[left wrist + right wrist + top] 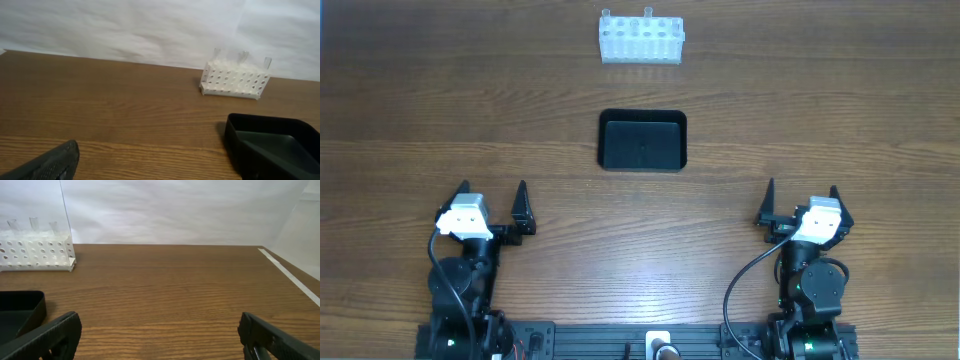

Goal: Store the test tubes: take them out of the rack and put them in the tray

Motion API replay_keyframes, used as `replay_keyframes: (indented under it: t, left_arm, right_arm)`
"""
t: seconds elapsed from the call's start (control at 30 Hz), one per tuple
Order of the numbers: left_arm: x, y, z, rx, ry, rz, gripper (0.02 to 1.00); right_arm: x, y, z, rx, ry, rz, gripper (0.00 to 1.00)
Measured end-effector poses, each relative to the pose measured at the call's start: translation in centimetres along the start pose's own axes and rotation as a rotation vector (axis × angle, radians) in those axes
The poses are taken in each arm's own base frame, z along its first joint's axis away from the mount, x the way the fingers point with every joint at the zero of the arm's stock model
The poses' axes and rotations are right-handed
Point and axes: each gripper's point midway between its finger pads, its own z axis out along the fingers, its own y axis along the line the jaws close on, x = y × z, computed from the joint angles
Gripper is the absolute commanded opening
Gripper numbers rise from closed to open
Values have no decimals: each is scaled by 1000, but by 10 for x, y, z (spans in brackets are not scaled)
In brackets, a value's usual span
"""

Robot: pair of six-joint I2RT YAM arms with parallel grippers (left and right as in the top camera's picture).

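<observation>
Fingers on both arms are spread wide and hold nothing: the left arm's fingers (524,210) sit well above the left side of the table (840,90), the right arm's fingers (767,205) well above the right. The rack (641,42) stands at the far edge on the table's middle line, well apart from both arms, with the black tray (642,115) between it and the arm bases and also on that line. So the rack lies ahead and inward of either arm, the tray nearer than the rack, and neither arm looks clearly closer.

A few clear test tubes (243,55) rise above the rack's top, upright, their long axis vertical. My judgement is that a grasp must come from above or the side of a tube's exposed top, then lift straight up before carrying it back toward the tray.
</observation>
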Motion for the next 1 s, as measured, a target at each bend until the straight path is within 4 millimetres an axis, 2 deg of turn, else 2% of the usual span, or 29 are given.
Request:
replay_keyframes:
  t: [0.1, 0.27, 0.43, 0.53, 0.73, 0.83, 1.0]
  left_arm:
    - [-10, -1, 0, 5, -42, 0, 1000]
    - [-47, -7, 4, 26, -178, 31, 1000]
    - [-55, -8, 24, 24, -139, 55, 998]
    - [-72, -10, 47, 21, -91, 59, 998]
    - [-117, -26, 117, 57, -13, 66, 998]
    - [-120, -43, 152, 91, 57, 68, 996]
    - [-104, -79, 210, 129, 192, 78, 998]
  right_arm:
    - [0, 0, 0, 0, 0, 0, 993]
    - [0, 1, 0, -4, 1, -1, 993]
    - [0, 1, 0, -5, 2, -1, 991]
    - [0, 1, 0, -5, 0, 0, 991]
    - [0, 1, 0, -5, 0, 0, 991]
    - [0, 1, 0, -5, 0, 0, 993]
    - [0, 1, 0, -5, 0, 1, 991]
